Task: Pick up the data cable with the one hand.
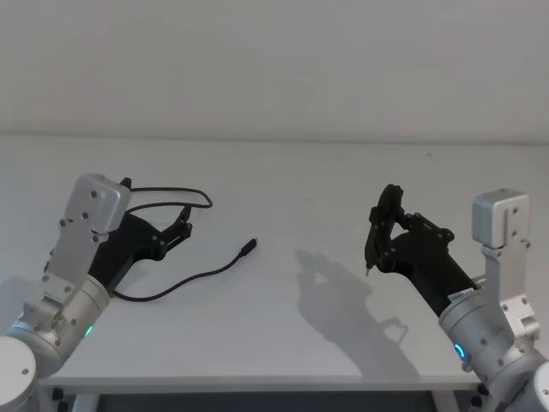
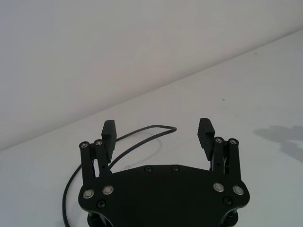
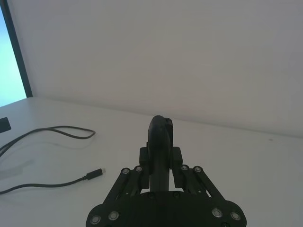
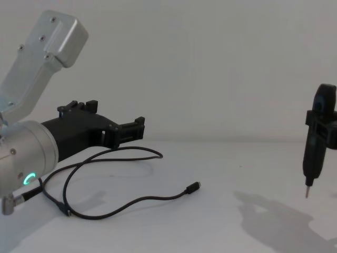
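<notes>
**A:** Closest in is the left tool (image 1: 186, 220), low over the left side of the bench (image 1: 343, 172). It's spread wide with nothing in it, hanging just above the top loop of the data cable (image 1: 219, 270).

**B:** Yep, and the cable's lying flat on the bench. It loops under that tool, then runs out toward the middle and ends in a small plug (image 1: 251, 245). No contact that I can see.

**A:** Over on the right, the right tool (image 1: 383, 221) is clamped tight round a dark pen-shaped thing (image 4: 311, 158). That's upright, thin tip down, off the bench and well apart from the cable.
</notes>
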